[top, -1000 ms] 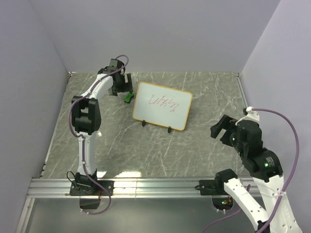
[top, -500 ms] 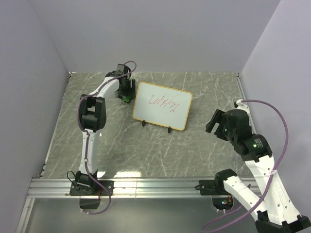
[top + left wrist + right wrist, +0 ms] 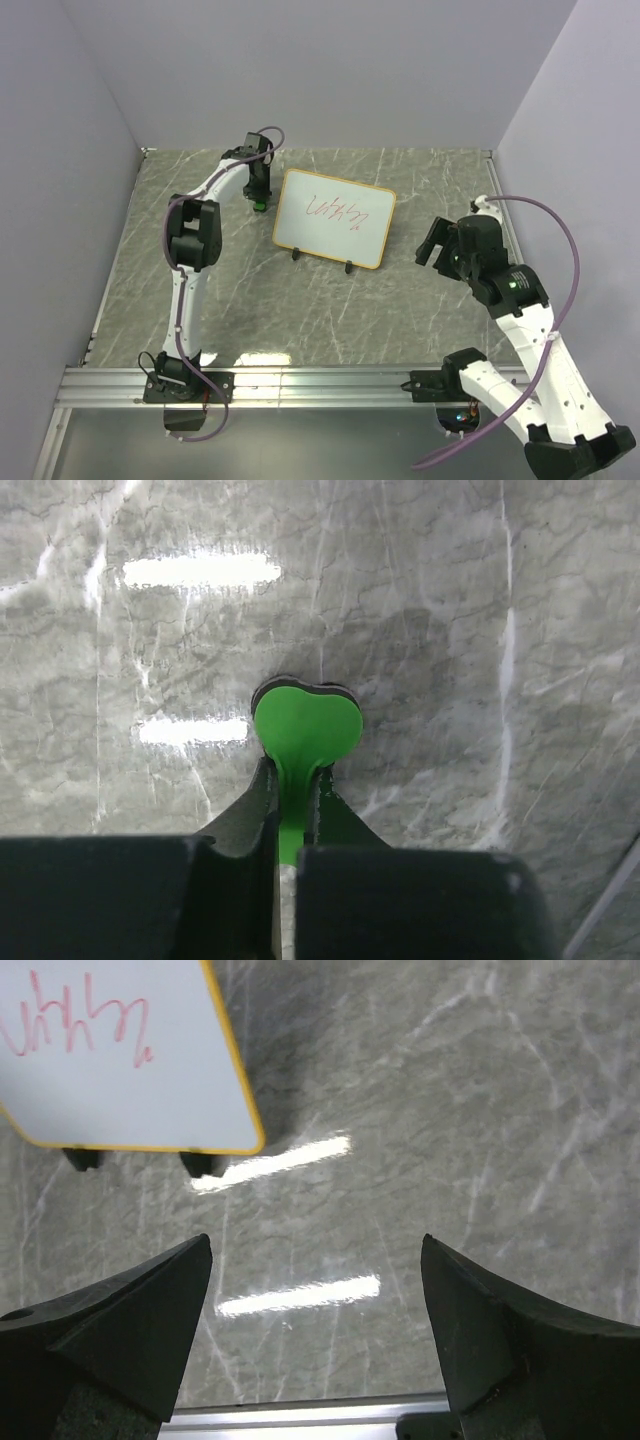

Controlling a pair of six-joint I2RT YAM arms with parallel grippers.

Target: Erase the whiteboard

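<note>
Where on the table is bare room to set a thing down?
Free: the patch between whiteboard and near rail. Crowded: the board's far-left corner, where the left gripper clamps the green eraser, and its right side, near the right gripper.

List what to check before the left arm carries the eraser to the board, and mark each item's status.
1. Left gripper shut on the green eraser: ok, it pinches the narrow end.
2. Eraser lifted off the table: cannot tell.
3. Whiteboard standing on both feet: ok.
4. Board steadied by something: not ok, nothing holds it.
5. Right gripper open and apart from the board, on its right side: ok.
6. Board clean: not ok, red scribbles are across its middle.
</note>
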